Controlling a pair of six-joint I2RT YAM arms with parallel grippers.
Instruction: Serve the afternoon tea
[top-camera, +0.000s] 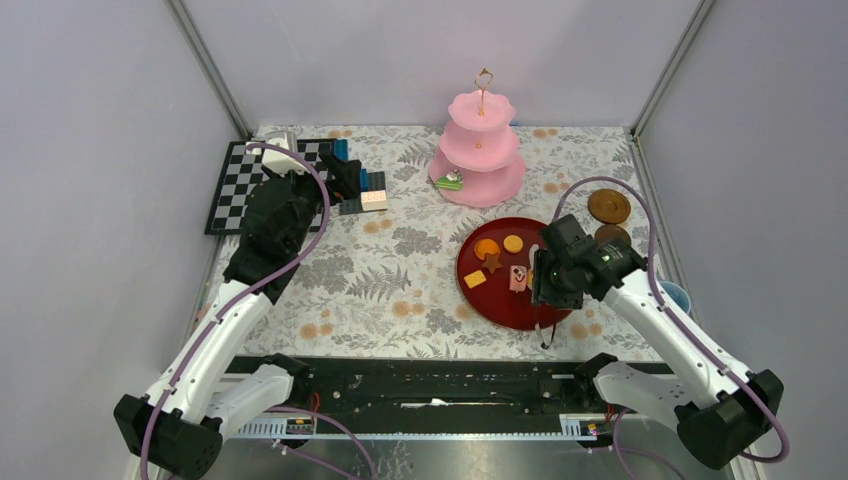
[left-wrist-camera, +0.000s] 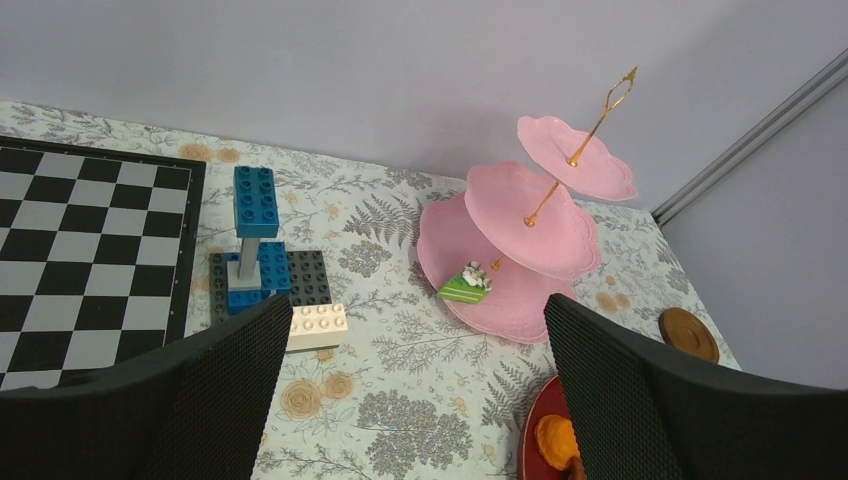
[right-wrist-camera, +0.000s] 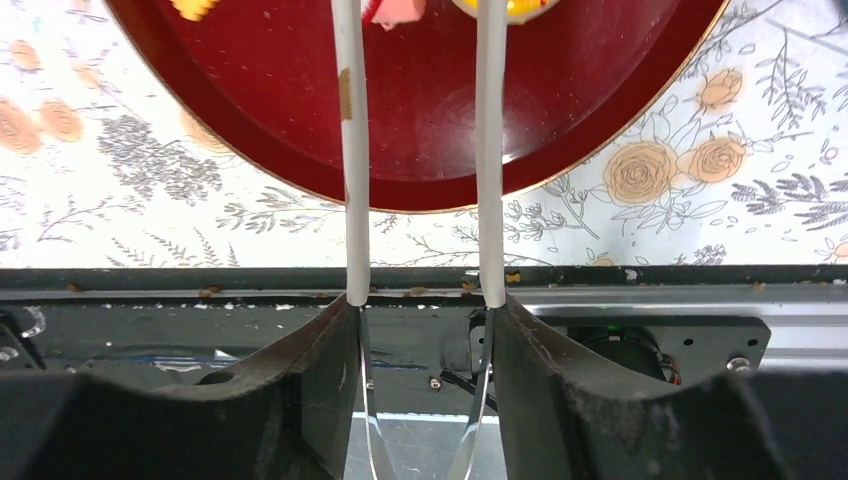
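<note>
Nearest the lens, the right hand (right-wrist-camera: 422, 312) is clamped on the white tongs (right-wrist-camera: 349, 150), one tong arm against each finger. The tongs run straight ahead over the dark red tray (right-wrist-camera: 420, 140), their tips among the toy sweets (top-camera: 500, 262), with a pink cake piece (top-camera: 518, 278) just at them. The pink three-tier stand (top-camera: 480, 150) stands beyond the tray, farther out and to the left, and carries a green cake piece (top-camera: 449, 181) on its bottom tier. The left hand (left-wrist-camera: 418, 330) gapes wide and empty, well apart from the tray — we judge the right arm nearer.
</note>
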